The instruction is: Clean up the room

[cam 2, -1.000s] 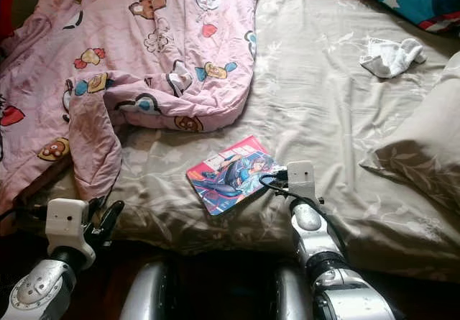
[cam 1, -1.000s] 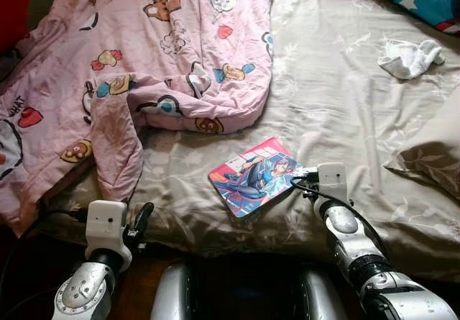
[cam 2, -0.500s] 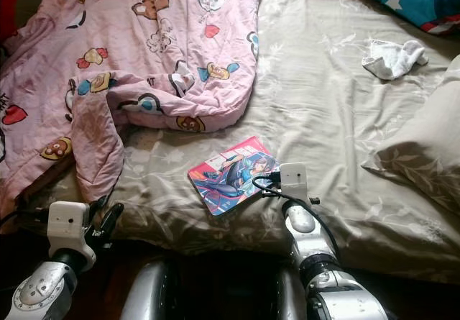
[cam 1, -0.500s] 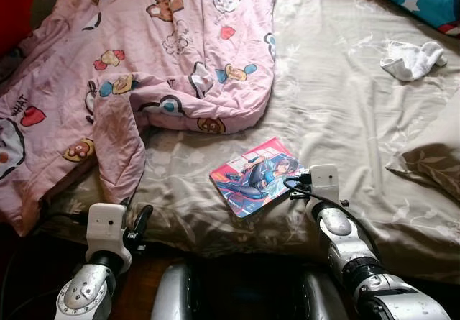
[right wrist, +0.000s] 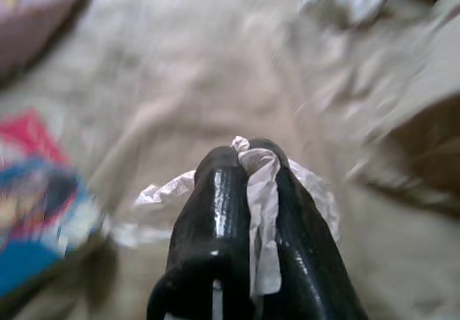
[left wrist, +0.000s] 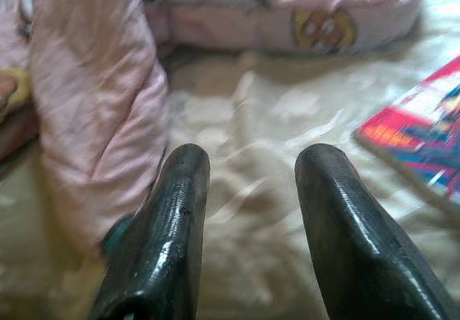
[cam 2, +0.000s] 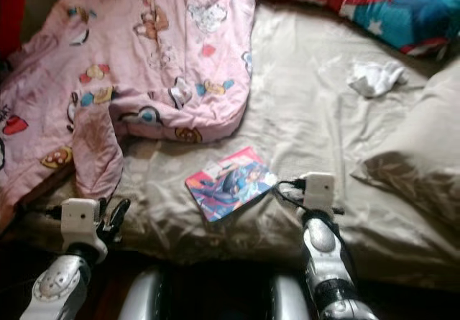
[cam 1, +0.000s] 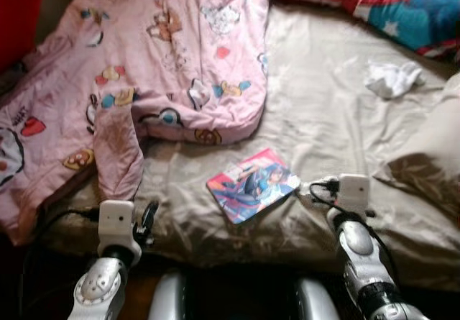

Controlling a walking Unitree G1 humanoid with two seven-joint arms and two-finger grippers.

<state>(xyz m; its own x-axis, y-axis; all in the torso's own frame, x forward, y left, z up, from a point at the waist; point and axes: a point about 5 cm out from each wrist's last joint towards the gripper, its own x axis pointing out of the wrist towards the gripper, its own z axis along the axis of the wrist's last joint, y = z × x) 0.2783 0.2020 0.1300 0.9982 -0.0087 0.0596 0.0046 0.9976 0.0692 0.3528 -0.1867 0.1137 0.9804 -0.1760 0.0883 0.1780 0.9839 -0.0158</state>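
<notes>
Two pincers sit at the bottom of your head views, and the right pincer (right wrist: 248,190) is the one at work: its fingers are clamped together on a scrap of crumpled white tissue (right wrist: 260,212), low and right of centre, just off the right corner of the colourful comic book (cam 1: 251,185). So you look to be at the pick-up step, with one bit of litter in hand over the bed (cam 1: 323,119); the next move likely calls for lifting it clear of the beige sheet and carrying it off to wherever rubbish goes, though no bin is in view, so you may need to turn and look for one. Your left pincer (left wrist: 244,212) hangs at the lower left by the bed's near edge, fingers apart and holding nothing, pointed at the sheet beside a hanging fold of the pink cartoon blanket (cam 1: 144,68), which covers the upper left of the frame. Other tidying waits: the comic book lies flat in the middle, a white sock or cloth (cam 1: 392,78) sits crumpled in the upper right, a beige pillow (cam 1: 431,154) leans in at the right edge, and a red-and-blue star-print cover (cam 1: 402,7) runs along the top. Everything is blurred, so watch the cable at the right wrist near the book's corner.
</notes>
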